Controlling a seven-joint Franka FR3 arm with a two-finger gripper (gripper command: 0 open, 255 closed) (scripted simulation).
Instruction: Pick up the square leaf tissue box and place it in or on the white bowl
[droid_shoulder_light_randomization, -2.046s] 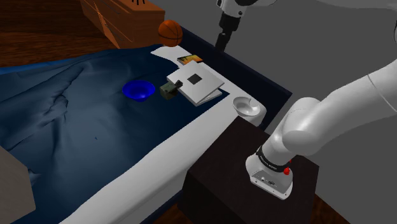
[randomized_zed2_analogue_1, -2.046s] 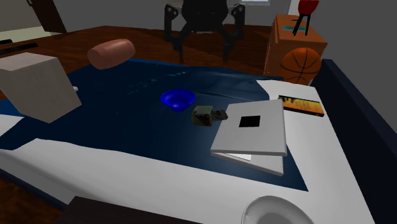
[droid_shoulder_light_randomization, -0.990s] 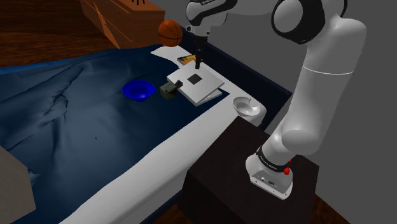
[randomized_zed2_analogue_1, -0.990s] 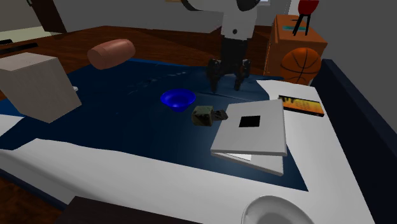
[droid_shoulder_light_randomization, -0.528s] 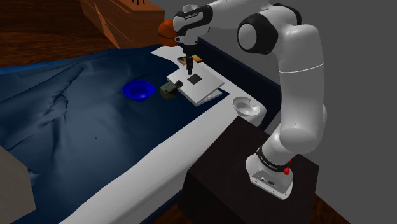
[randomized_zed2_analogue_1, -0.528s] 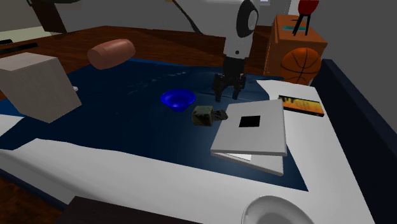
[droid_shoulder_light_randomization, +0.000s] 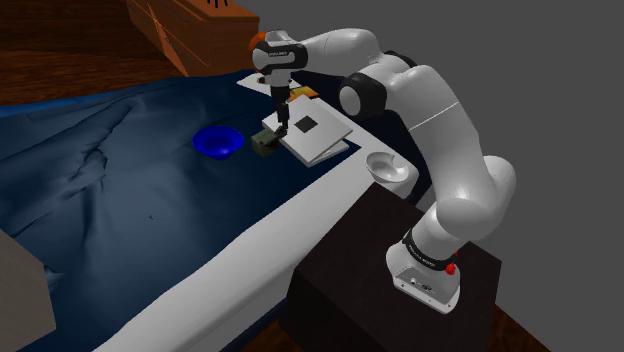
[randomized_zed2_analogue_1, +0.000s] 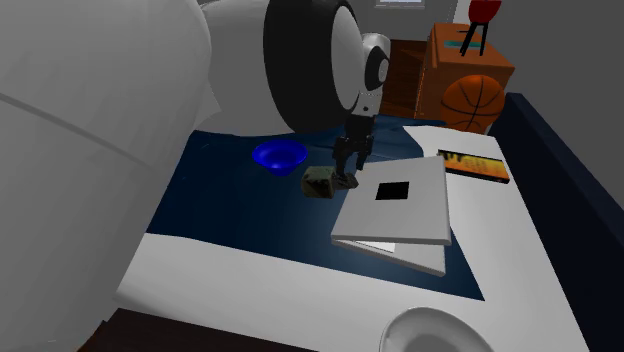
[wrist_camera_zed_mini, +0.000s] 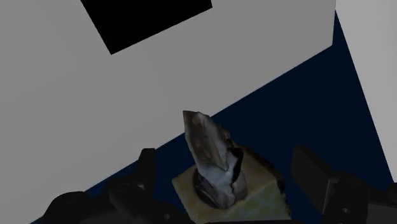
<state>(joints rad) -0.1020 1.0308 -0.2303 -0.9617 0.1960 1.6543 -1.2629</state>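
Since half a second ago the arm has swung down and away from the grey flat board (randomized_zed2_analogue_1: 420, 212). The tool (wrist_camera_zed_mini: 226, 158) now hangs low over the tissue box (wrist_camera_zed_mini: 257, 191). Its two fingers stand apart, one on each side of the box, and neither touches it.

The step in hand seems to be the final descent before the grasp. To do it well, the tool should go straight down with the box kept in the middle. The fingers should then close on the box's walls and not on the soft tissue, which would probably slip out. The board's edge lies just beside the box, so there is little room for a finger on that side. The bed (droid_shoulder_light_randomization: 120, 200) under it has a dark blue cover that may yield, so hard pressing is not wise.

The box sits on this cover between the board and a blue bowl (randomized_zed2_analogue_1: 279, 155). It is well apart from the white bowl (droid_shoulder_light_randomization: 388, 160), which stands at the bed's pale edge near the stand. The box is small and square, olive-yellow with a mottled pattern. A crumpled grey-brown tissue comes out of a round hole. It is hard to tell whether the box stands upright or lies on its side.
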